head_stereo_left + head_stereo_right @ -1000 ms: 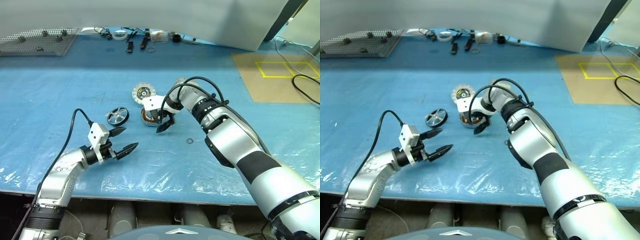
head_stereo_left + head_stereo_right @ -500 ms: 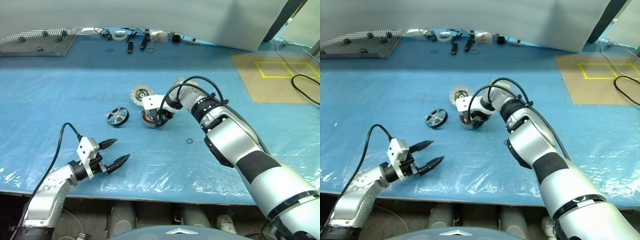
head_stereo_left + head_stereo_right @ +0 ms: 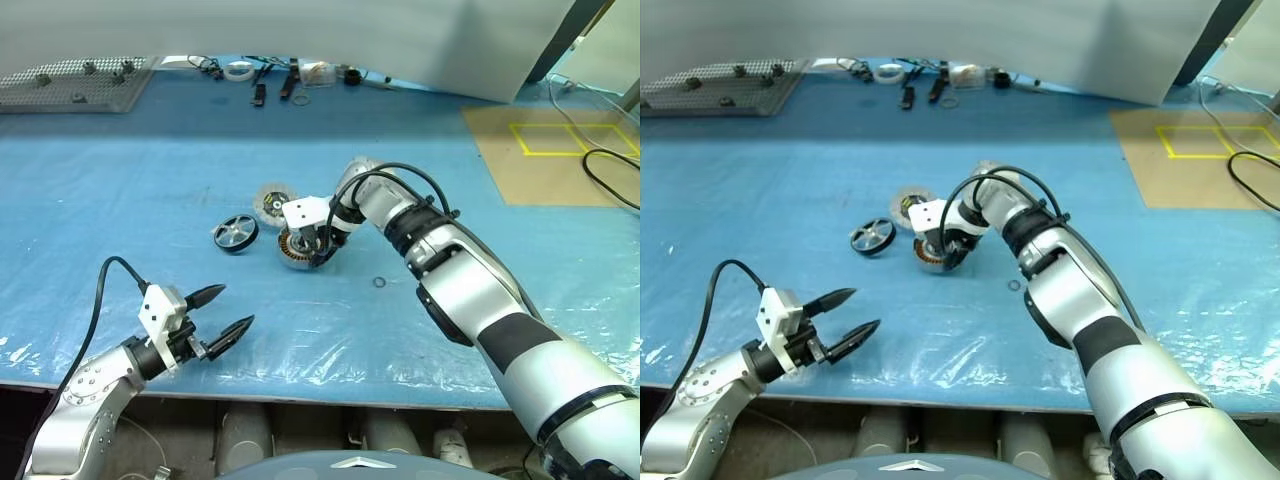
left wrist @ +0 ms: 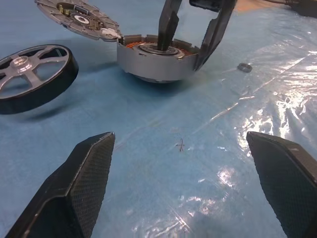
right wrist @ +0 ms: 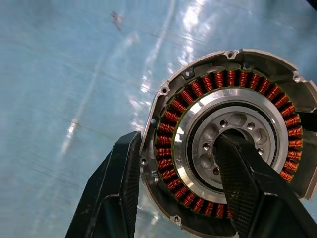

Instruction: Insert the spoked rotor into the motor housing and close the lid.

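Observation:
The motor housing, a silver ring with copper windings, sits mid-table. My right gripper points steeply down and is shut on its wall, with one finger in the central hub and the other outside the rim. The lid lies just behind the housing, and in the left wrist view its edge seems to lean on the housing's rim. To the left of the housing, the spoked rotor lies tilted. My left gripper hovers open and empty near the table's front edge.
A small ring washer lies right of the housing. Tools and small parts line the far edge, with a perforated plate at the far left. A brown board with yellow tape and a black cable are at the right.
My right gripper closed on the housing and drew it nearer; the lid shifted left with it. The left arm pulled back toward the table's front edge, still open.

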### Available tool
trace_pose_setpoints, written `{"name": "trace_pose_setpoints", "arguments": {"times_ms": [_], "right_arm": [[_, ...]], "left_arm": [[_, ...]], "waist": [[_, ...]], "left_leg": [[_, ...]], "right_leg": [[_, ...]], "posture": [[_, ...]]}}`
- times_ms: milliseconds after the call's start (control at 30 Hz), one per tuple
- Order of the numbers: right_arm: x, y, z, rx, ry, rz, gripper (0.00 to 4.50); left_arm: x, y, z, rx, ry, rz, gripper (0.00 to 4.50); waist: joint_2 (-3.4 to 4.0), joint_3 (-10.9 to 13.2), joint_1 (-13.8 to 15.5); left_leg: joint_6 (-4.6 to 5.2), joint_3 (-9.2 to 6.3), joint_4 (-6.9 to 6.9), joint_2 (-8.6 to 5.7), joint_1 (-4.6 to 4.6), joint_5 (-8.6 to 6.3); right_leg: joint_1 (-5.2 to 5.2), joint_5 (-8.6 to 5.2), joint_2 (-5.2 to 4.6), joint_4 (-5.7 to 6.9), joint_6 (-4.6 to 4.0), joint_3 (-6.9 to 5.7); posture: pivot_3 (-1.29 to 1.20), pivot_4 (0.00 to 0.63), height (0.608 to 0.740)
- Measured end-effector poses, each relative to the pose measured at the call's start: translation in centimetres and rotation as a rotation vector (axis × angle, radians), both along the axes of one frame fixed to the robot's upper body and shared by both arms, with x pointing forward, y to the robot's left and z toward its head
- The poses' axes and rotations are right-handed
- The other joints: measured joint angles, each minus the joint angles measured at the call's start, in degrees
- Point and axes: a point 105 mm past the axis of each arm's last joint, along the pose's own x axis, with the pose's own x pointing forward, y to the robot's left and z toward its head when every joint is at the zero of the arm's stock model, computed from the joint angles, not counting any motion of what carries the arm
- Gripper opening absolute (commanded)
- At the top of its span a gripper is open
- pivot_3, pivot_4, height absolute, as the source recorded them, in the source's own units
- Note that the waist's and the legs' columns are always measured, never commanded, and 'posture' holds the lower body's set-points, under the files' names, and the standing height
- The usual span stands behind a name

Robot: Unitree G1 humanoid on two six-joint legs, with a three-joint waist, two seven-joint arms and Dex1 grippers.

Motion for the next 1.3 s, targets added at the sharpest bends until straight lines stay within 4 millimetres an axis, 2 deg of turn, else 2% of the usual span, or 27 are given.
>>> {"name": "trace_pose_setpoints", "arguments": {"times_ms": [233,367,600,900,1067,1167,1300], "right_arm": [[-3.1,-0.7,-0.6,-0.028,0.025,-0.033,1.97],[-4.5,-1.3,-0.9,-0.065,0.043,-0.060,1.97],[-6.0,-2.4,-1.0,-0.122,0.073,-0.110,1.97],[-6.8,-1.4,-1.3,-0.121,0.113,-0.148,1.97],[-6.6,-0.3,-2.0,-0.103,0.145,-0.211,1.97],[-6.5,0.7,-2.3,-0.089,0.152,-0.230,1.97],[-6.5,0.9,-2.4,-0.086,0.151,-0.235,1.97]], "left_arm": [[-0.2,0.2,-0.6,-0.003,0.010,-0.010,4.50],[-0.4,0.1,-0.8,-0.004,0.007,-0.027,4.50],[-0.7,-0.1,-1.4,-0.011,0.031,-0.043,4.50],[-1.0,-0.2,-1.6,-0.012,0.043,-0.049,4.50],[-0.9,-0.2,-1.4,-0.010,0.036,-0.050,4.50],[-0.8,-0.4,-1.2,-0.009,0.030,-0.050,4.50],[-0.6,-0.4,-1.0,-0.008,0.027,-0.047,4.50]], "waist": [[-0.03,-0.02,0.32],[-0.03,-0.01,0.36],[-0.03,-0.02,0.47],[-0.12,-0.08,0.16],[-0.48,-0.30,-0.18],[-0.75,-0.46,-0.59],[-0.78,-0.49,-0.64]], "left_leg": [[-0.11,-0.01,-0.05,-0.03,0.22,-0.06],[-0.23,0.00,-0.17,-0.04,0.69,-0.13],[-0.27,0.00,-0.21,-0.06,0.84,-0.12],[-0.33,0.00,-0.28,-0.05,1.05,-0.14],[-0.62,0.01,-0.68,-0.01,2.06,-0.13],[-0.89,-0.05,-0.94,0.10,2.66,-0.13],[-1.07,-0.10,-1.01,0.26,2.84,-0.16]], "right_leg": [[0.25,0.00,0.00,-0.09,0.01,0.01],[0.71,-0.01,0.00,-0.16,0.03,0.03],[0.83,-0.02,0.00,-0.18,0.04,0.09],[0.93,-0.02,0.01,-0.18,0.04,0.12],[1.57,-0.08,0.25,-0.27,0.10,0.38],[1.86,-0.36,0.55,-0.28,0.41,0.56],[1.84,-0.37,0.90,-0.27,0.40,0.79]], "posture": [[0.00,0.150,0.740],[0.00,0.150,0.740],[0.00,0.150,0.740],[0.00,0.150,0.740],[0.00,0.150,0.740],[0.00,0.150,0.740],[0.00,0.150,0.740]]}}
